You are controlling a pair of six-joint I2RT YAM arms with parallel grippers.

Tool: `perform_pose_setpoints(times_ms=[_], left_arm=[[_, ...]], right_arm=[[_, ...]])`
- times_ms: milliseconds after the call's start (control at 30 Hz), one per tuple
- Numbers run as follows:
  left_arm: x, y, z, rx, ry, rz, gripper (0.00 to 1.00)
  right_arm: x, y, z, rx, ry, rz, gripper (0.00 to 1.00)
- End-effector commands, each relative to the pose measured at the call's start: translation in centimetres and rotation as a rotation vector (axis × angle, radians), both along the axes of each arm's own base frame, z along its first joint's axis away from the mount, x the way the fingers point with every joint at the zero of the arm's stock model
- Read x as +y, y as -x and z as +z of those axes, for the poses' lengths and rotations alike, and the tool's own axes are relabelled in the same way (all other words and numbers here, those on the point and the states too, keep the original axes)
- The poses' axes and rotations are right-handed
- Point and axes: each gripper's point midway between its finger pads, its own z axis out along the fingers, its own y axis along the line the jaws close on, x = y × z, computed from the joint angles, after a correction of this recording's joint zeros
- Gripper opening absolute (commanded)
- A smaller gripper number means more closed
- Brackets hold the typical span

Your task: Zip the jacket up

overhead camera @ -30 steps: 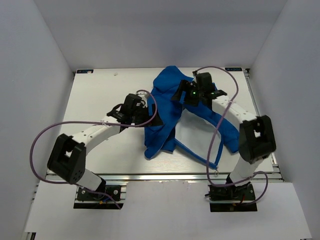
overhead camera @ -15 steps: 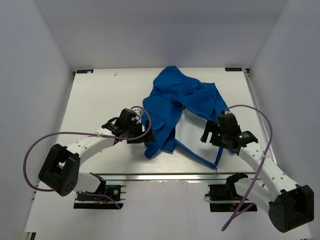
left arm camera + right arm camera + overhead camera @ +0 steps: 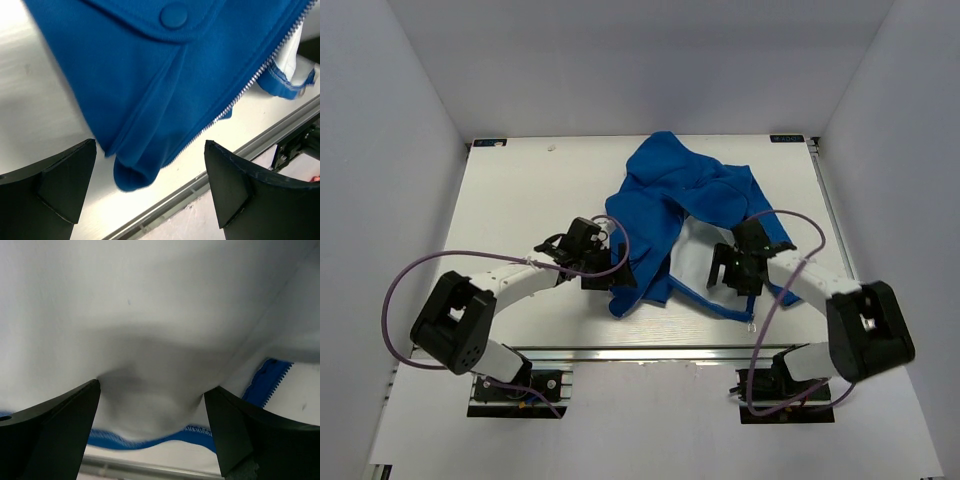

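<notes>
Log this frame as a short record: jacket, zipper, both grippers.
jacket: blue, spread on the table, front open, pale lining exposed
zipper: unfastened, teeth bare along one front edge
left gripper: open, over the jacket's blue lower corner
right gripper: open, over the lining

The white surface (image 3: 510, 200) in front of me carries one loose thing, the blue jacket (image 3: 665, 195). It lies crumpled right of centre, spread from near the far edge toward the near edge, open, pale lining up, zipper edge nearest me.
</notes>
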Motion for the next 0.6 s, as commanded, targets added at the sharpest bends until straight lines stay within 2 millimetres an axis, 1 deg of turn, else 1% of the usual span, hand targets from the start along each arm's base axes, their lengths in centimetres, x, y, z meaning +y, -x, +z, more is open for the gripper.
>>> perform_pose_setpoints(times_ms=[0, 33, 67, 100, 133, 167, 200, 233, 267, 300, 333, 367, 400, 467, 500, 533, 567], left_arm=[[-2.2, -1.6, 1.6, -0.044, 0.085, -0.02, 0.98], [-2.4, -1.9, 1.6, -0.045, 0.089, -0.022, 0.98], [-2.9, -2.5, 2.1, -0.059, 0.098, -0.026, 0.98], [-3.2, -2.8, 2.1, -0.06, 0.101, -0.034, 0.98], [-3.4, -3.1, 1.7, -0.048, 0.095, -0.039, 0.98], [-4.0, -4.2, 2.5, -0.079, 0.105, -0.047, 0.98], [-4.3, -4.7, 2.6, -0.087, 0.107, -0.05, 0.98], [-4.7, -5.2, 2.8, -0.096, 0.114, -0.056, 0.98], [-5.1, -5.7, 2.3, -0.091, 0.113, -0.061, 0.98], [-6.0, -6.7, 3.2, -0.119, 0.14, -0.071, 0.98], [-6.5, -7.0, 3.6, -0.126, 0.159, -0.082, 0.98], [-7.2, -7.3, 3.6, -0.118, 0.182, -0.102, 0.98], [-7.9, -7.8, 4.2, -0.13, 0.206, -0.112, 0.98], [-8.7, -7.9, 4.6, -0.131, 0.242, -0.14, 0.98], [-8.9, -7.9, 4.8, -0.134, 0.252, -0.147, 0.98], [-9.0, -7.8, 4.7, -0.131, 0.256, -0.154, 0.98], [-9.1, -7.5, 4.7, -0.127, 0.258, -0.16, 0.98]], right_arm=[[-0.6, -4.9, -0.8, -0.067, 0.065, -0.047, 0.89], [-1.0, -5.7, -1.0, -0.061, 0.074, -0.064, 0.89], [-1.0, -6.6, -1.0, -0.061, 0.071, -0.074, 0.89], [-1.4, -8.5, -0.4, -0.087, 0.063, -0.09, 0.89], [-1.5, -9.1, -1.1, -0.065, 0.064, -0.089, 0.89], [-1.6, -9.9, -1.1, -0.073, 0.065, -0.09, 0.89], [-2.0, -11.9, -0.3, -0.11, 0.068, -0.093, 0.89], [-2.3, -12.7, -0.9, -0.097, 0.079, -0.099, 0.89], [-2.5, -13.6, -0.7, -0.106, 0.077, -0.099, 0.89], [-2.6, -14.4, -0.5, -0.111, 0.073, -0.096, 0.89], [-2.6, -15.7, 0.3, -0.117, 0.055, -0.084, 0.89], [-2.6, -16.2, 0.7, -0.127, 0.054, -0.077, 0.89], [-3.0, -16.5, 1.1, -0.139, 0.062, -0.083, 0.89], [-3.8, -16.6, 2.5, -0.175, 0.069, -0.097, 0.89], [-4.0, -16.3, 2.9, -0.178, 0.06, -0.098, 0.89], [-4.1, -15.5, 3.9, -0.189, 0.034, -0.09, 0.9], [-4.3, -14.5, 4.1, -0.175, 0.033, -0.087, 0.89]])
